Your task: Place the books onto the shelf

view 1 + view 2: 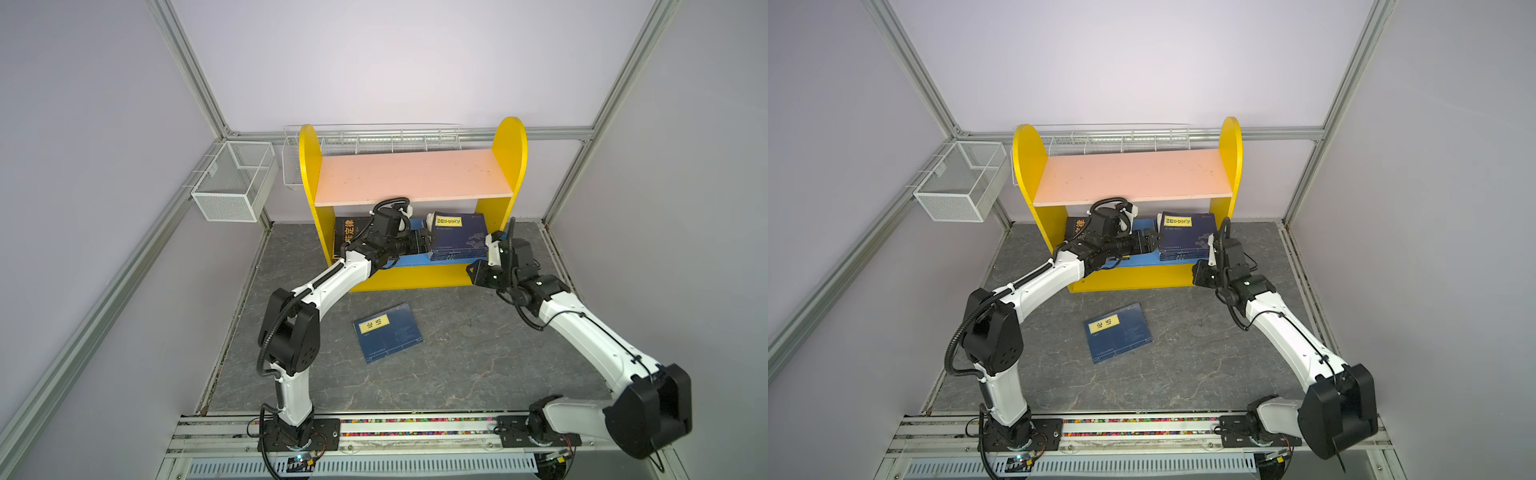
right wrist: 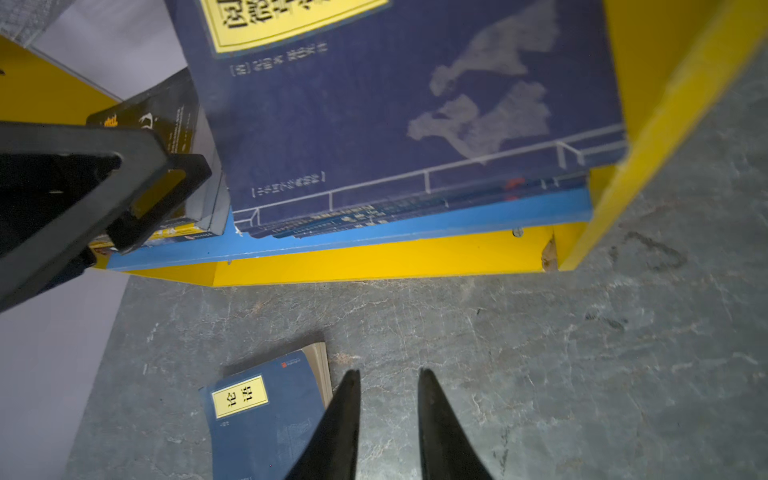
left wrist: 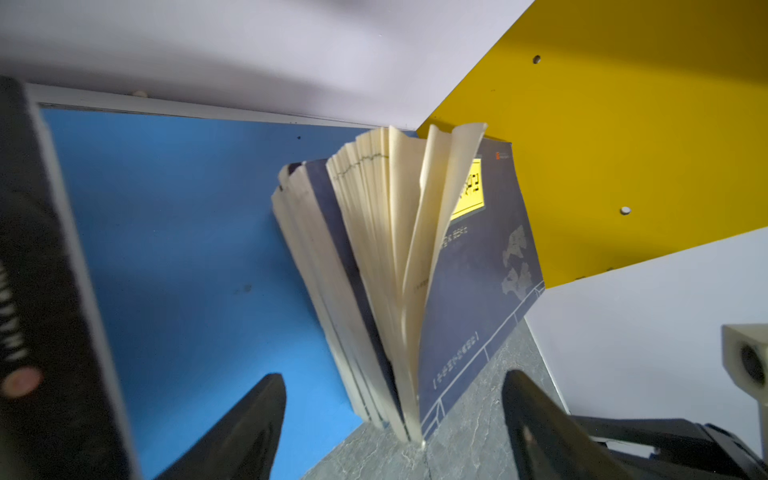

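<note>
Nearly there, by the look of it. The shelf point(image 1: 509, 149) stands at the back edge of the worktop point(image 1: 478, 365), and its blue lower board point(image 1: 409, 261) carries most of the load. A stack of navy books point(image 1: 457, 239) slants at the right end, close to the yellow side panel, and my left wrist view shows the top one with its pages fanned loose. Black books point(image 1: 347, 235) sit at the left end. I can't count either pile from here. The pink upper board point(image 1: 411, 174) is bare.

My left gripper point(image 1: 426, 242) is inside the lower bay, between the two piles and just beside the navy stack. Its fingers are spread wide and hold nothing. My right gripper point(image 2: 388, 372) hangs in front of the shelf's right end, over the worktop, with its fingers drawn to a narrow gap and nothing between them.

What's left is one navy book with a yellow label point(image 1: 387, 332), lying flat around the middle of the worktop, well apart from the shelf and both grippers. I judge that's the last one to fetch. The fanned pile may want squaring up too, since those loose pages could catch the next book going in.
</note>
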`<action>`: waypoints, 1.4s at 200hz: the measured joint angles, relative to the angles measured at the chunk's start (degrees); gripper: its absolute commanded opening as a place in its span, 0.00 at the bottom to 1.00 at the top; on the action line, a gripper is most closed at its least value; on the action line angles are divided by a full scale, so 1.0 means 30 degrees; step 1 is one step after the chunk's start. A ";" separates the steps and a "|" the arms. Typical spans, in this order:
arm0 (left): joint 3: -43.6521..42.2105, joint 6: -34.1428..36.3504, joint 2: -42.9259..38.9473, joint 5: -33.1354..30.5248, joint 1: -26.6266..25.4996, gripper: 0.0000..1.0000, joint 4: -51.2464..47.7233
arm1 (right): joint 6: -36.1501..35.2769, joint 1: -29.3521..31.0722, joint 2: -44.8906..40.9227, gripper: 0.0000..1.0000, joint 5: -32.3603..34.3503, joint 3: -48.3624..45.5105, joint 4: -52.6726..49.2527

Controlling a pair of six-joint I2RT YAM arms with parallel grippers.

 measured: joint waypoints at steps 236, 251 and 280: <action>-1.5154 0.1195 -1.1868 -0.7388 0.0211 0.83 -0.5887 | -0.2215 0.1137 0.4452 0.46 0.1027 0.3089 -0.1173; -1.5555 0.0998 -1.1540 -0.7366 0.0211 0.83 -0.6470 | -0.2900 0.2601 0.3912 0.55 -0.0051 0.1865 -0.0801; -1.5708 0.0729 -1.0695 -0.7206 0.0211 0.81 -0.7482 | -0.3789 0.5399 0.4422 0.64 -0.2514 -0.0007 0.0044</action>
